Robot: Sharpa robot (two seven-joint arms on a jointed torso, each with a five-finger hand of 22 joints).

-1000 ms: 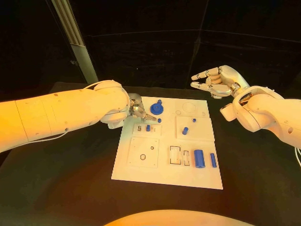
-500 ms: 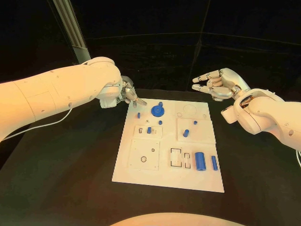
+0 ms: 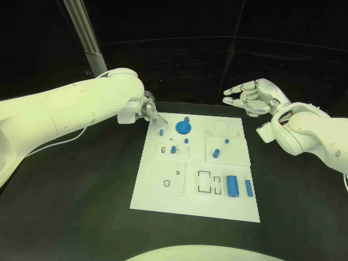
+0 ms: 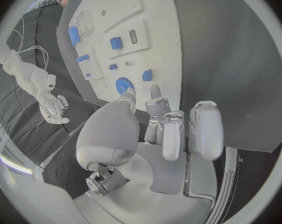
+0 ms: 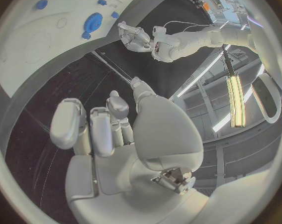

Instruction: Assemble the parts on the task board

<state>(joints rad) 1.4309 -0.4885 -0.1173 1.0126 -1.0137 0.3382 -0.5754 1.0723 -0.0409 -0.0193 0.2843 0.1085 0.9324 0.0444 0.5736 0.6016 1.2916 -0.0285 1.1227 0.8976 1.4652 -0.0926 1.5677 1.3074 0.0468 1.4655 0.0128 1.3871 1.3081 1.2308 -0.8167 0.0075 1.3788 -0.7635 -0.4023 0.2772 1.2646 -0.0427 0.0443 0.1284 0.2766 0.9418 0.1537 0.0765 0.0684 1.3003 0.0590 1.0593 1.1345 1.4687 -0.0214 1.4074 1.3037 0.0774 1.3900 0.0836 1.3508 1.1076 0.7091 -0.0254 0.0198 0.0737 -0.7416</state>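
The white task board lies in the middle of the black table. A round blue part sits near its far edge, with a small blue piece to its left. More small blue pieces stand mid-board, and two blue cylinders lie near the right edge. My left hand hovers off the far left corner, fingers apart and holding nothing; its own view shows the hand just short of the round part. Beyond the far right corner, my right hand is raised, loosely curled and empty.
A metal post rises behind the table at the far left. Black table surface surrounds the board on all sides. Empty recesses mark the board's near left part.
My left hand has drawn back from over the board's far left area to just off its corner, uncovering a small blue piece there. The right hand has barely moved.
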